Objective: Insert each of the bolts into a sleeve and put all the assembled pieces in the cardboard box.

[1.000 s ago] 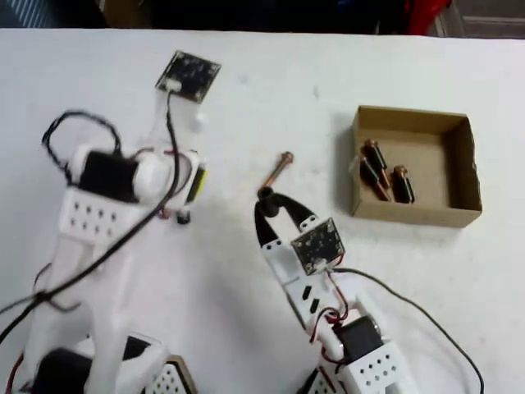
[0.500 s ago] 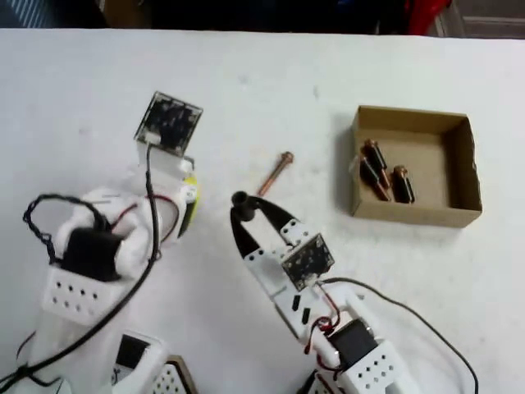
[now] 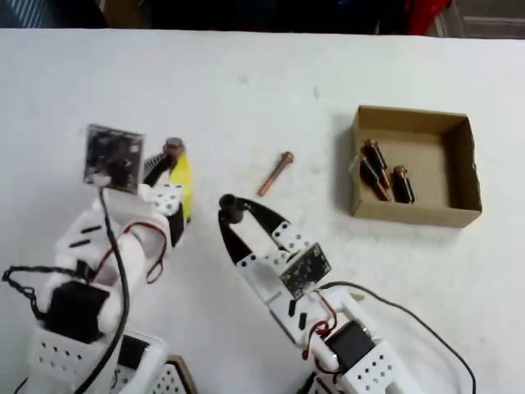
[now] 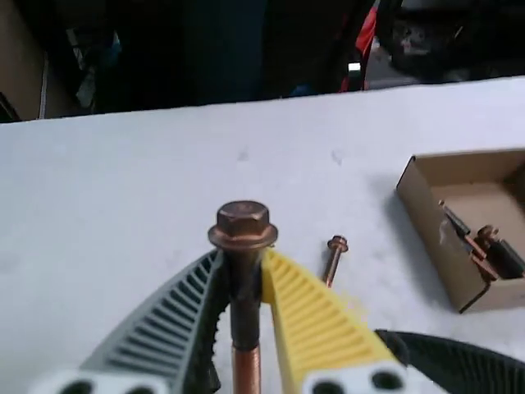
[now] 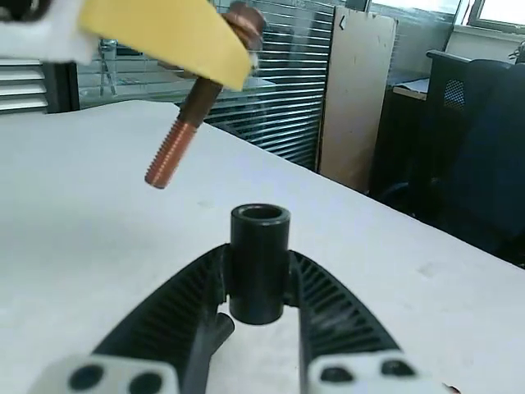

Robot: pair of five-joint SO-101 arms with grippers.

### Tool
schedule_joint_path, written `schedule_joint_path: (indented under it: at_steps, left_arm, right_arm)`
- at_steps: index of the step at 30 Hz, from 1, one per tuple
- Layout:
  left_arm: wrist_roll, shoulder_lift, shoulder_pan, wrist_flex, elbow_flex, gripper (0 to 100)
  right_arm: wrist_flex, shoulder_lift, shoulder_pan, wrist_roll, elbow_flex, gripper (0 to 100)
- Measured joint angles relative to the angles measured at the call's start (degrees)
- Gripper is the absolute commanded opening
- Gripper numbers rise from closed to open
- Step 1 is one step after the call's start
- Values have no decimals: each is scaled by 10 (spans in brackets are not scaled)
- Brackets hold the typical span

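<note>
My left gripper (image 4: 244, 283) is shut on a copper bolt (image 4: 243, 271), head up, between its grey and yellow fingers; from above the bolt head (image 3: 173, 148) shows over the yellow finger (image 3: 181, 185). My right gripper (image 5: 258, 283) is shut on a black sleeve (image 5: 259, 263), held upright with its bore open upward. In the right wrist view the held bolt (image 5: 193, 111) hangs tilted above and beside the sleeve, apart from it. The sleeve (image 3: 227, 202) sits right of the left gripper from above. Another loose bolt (image 3: 276, 173) lies on the table. The cardboard box (image 3: 455, 217) holds three assembled pieces (image 3: 384, 174).
White table all around. The box stands at the right; the loose bolt (image 4: 334, 258) lies between the grippers and the box (image 4: 426, 185). Cables trail from both arms at the near edge.
The left arm pulled back toward the near-left and lifted the bolt head-up. The right gripper moved left with the sleeve, away from the loose bolt, closing in on the left gripper.
</note>
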Motion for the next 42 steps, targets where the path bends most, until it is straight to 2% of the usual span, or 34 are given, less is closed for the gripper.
schedule_joint_path:
  at_steps: [9,17,20,28,33,42]
  left_arm:
    - [11,-16,7,-84,10,23]
    - [14,-16,84,-122,10,24]
    - [40,-16,109,-132,10,24]
    - [91,-16,115,-139,10,24]
    - [111,-16,115,-144,18,24]
    - [113,-17,116,-264,113,24]
  right_arm:
    - [-1,0,0,0,0,19]
    - [-1,0,0,0,0,19]
    - [-1,0,0,0,0,19]
    - [-1,0,18,-6,0,19]
    - [-1,0,17,-64,0,19]
    - [-1,0,19,-69,0,19]
